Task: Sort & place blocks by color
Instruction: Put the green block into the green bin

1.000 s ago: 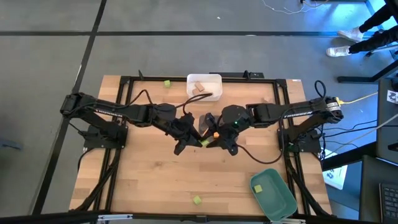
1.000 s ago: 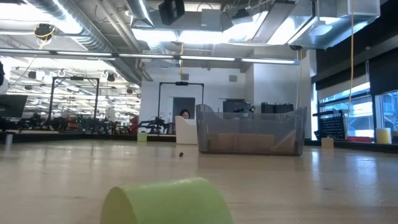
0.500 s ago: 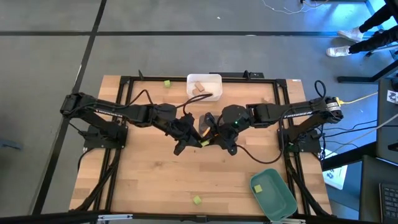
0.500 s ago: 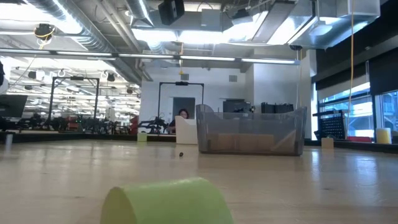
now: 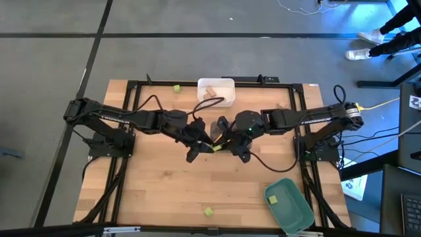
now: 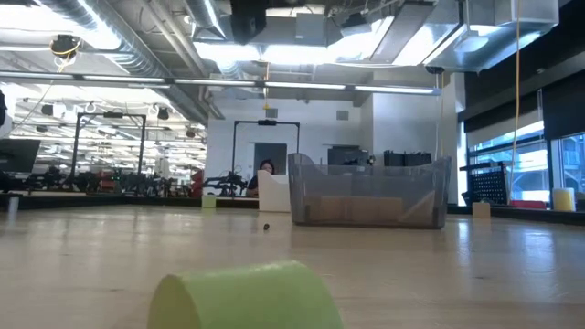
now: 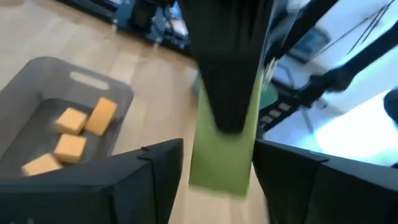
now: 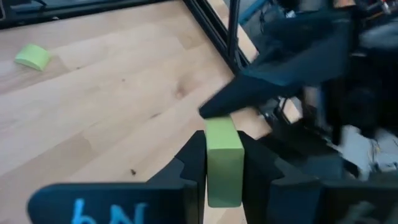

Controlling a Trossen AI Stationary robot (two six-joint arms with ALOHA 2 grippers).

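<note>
- Mid-table, a hand-over in the air: right gripper [image 8: 224,177] clamped on a light green block [image 8: 222,158], fingers tight against both its sides.
- Left gripper [image 7: 217,180] at the same block from the other side, fingers [image 7: 155,180] standing apart with a visible gap to the block's faces; no grip there now.
- In the high view both grippers nose to nose just in front of the dark grey bin [image 7: 37,81], the green block [image 5: 214,147] a small speck between them.
- Dark grey bin holding four orange blocks [image 7: 71,149]; white bin [image 5: 216,91] at the far edge of the table with tan blocks [image 5: 210,93] inside; green bin [image 5: 289,205] at the near right corner.
- Loose green blocks left to sort: one near the far edge left of the white bin [image 5: 176,88], one near the near edge [image 5: 208,211].
- Likely risks: a retreating left finger brushing the block and twisting it in the right grip; a slip from that narrow hold, dropping the block onto the table or into the grey bin among the orange ones; the two grippers knocking together, close as they are.
- Long carry to the green bin ahead; a loose pinch could shed the block on the way.
</note>
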